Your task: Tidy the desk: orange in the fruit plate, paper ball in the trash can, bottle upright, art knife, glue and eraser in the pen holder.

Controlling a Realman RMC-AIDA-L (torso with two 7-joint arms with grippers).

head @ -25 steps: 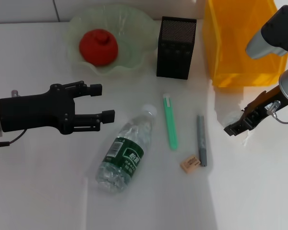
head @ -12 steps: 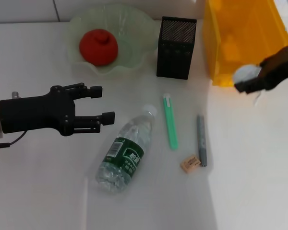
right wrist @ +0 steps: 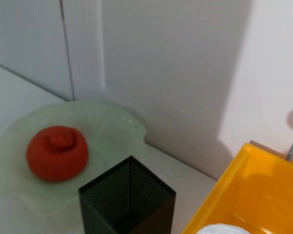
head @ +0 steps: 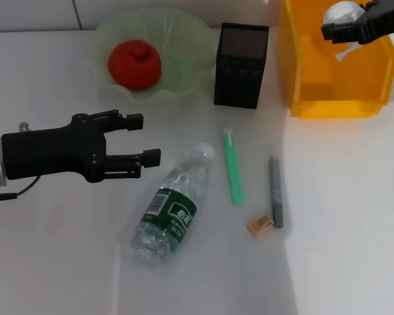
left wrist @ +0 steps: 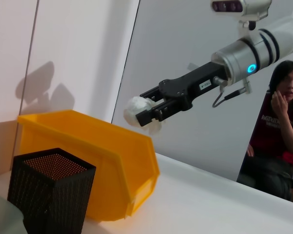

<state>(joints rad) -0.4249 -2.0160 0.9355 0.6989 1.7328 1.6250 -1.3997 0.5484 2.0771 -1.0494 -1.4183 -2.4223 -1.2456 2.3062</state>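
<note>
My right gripper (head: 335, 29) is opening to release the white paper ball (head: 342, 13) above the yellow trash bin (head: 335, 105); the left wrist view shows the same gripper (left wrist: 146, 113) with the ball (left wrist: 135, 109) over the bin (left wrist: 112, 165). The red-orange fruit (head: 134, 63) lies in the green fruit plate (head: 184, 39). The clear bottle (head: 172, 207) lies on its side. My left gripper (head: 141, 139) is open, just left of the bottle's cap. The green art knife (head: 233, 166), grey glue stick (head: 276, 192) and tan eraser (head: 261, 224) lie on the desk. The black mesh pen holder (head: 241, 64) stands upright.
The wall runs behind the plate, holder and bin. A seated person (left wrist: 278, 141) shows far off in the left wrist view. The right wrist view shows the plate (right wrist: 112, 122), fruit (right wrist: 57, 152), holder (right wrist: 127, 202) and bin (right wrist: 249, 195).
My right gripper has carried the paper ball up and back from the desk's right side to above the yellow bin. My left gripper has hardly moved.
</note>
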